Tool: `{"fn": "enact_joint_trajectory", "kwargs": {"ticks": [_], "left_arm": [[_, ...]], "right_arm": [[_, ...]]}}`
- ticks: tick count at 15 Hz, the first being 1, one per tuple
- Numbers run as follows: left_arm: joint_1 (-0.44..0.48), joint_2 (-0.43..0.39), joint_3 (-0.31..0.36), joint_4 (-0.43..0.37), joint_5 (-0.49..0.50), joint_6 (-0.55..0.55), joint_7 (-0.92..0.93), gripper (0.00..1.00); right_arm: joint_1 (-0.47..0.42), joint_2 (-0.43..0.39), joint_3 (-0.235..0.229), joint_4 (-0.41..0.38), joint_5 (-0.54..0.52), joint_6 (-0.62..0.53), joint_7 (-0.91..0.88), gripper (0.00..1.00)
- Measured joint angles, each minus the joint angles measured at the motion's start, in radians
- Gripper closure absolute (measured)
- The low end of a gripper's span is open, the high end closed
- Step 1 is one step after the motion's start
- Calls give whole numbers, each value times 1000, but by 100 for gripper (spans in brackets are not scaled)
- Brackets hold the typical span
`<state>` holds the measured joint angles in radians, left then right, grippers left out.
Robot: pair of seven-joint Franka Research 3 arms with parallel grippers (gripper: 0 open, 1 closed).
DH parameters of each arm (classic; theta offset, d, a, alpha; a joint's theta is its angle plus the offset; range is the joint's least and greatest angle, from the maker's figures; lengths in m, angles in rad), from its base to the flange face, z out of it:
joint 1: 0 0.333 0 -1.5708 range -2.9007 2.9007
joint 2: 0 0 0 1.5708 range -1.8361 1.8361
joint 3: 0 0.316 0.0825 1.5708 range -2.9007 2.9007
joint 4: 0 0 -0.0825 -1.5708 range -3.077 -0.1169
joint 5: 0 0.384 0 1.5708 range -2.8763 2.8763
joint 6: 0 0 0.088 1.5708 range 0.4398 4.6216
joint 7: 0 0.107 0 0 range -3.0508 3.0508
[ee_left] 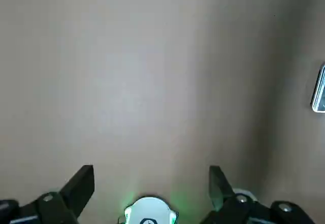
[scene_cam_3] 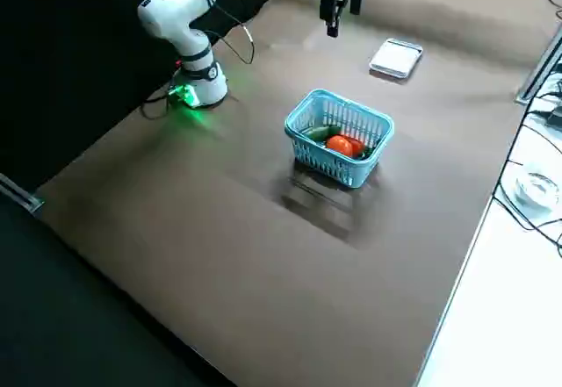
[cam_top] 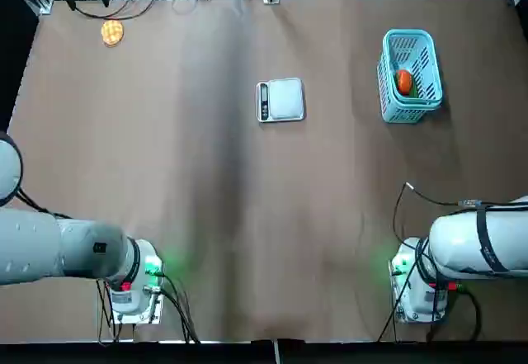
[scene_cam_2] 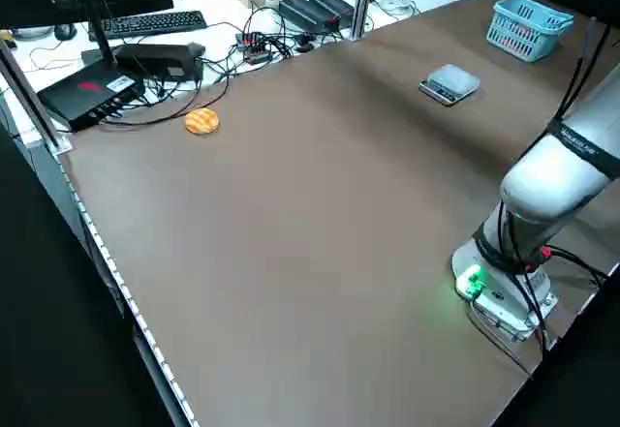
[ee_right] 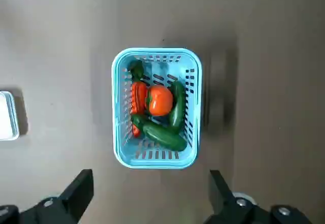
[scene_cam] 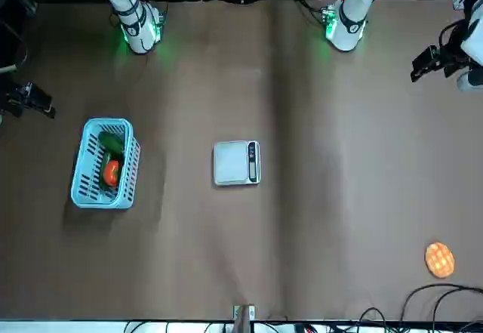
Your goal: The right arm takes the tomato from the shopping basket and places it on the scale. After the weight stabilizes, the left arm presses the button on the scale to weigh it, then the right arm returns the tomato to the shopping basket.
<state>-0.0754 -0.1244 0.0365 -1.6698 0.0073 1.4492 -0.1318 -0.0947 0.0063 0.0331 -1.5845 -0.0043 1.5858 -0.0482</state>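
The tomato lies inside the shopping basket, which stands in the upper right of the top view. In the right wrist view, a long red vegetable with a green stem lies beside the tomato, and two long green vegetables share the same basket, one of them upright along the lattice wall and the other slanting across. The scale sits flat on the table in the upper middle of the top view, well apart from the basket, its dark display strip along the left edge of the square in that view; its pan is bare. The right gripper is spread wide with nothing between its fingers, raised above the table, and it shows at the left edge of the front view. The left gripper is likewise wide and holding nothing, also up in the air, at the right edge of the front view. A yellow-orange waffle-textured disc lies in the upper left of the top view, near the black cables. In the left side view, a keyboard rests on the white surface at the upper left.
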Motion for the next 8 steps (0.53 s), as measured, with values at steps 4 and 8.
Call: {"fn": "enact_joint_trajectory", "kwargs": {"ticks": [4, 8], "left_arm": [[0, 0, 0, -4, 0, -4, -1, 0], [0, 0, 0, -7, 0, -5, -8, 0]], "right_arm": [[0, 0, 0, 0, 0, 1, 0, 0], [0, 0, 0, 0, 0, 1, 0, 0]]}}
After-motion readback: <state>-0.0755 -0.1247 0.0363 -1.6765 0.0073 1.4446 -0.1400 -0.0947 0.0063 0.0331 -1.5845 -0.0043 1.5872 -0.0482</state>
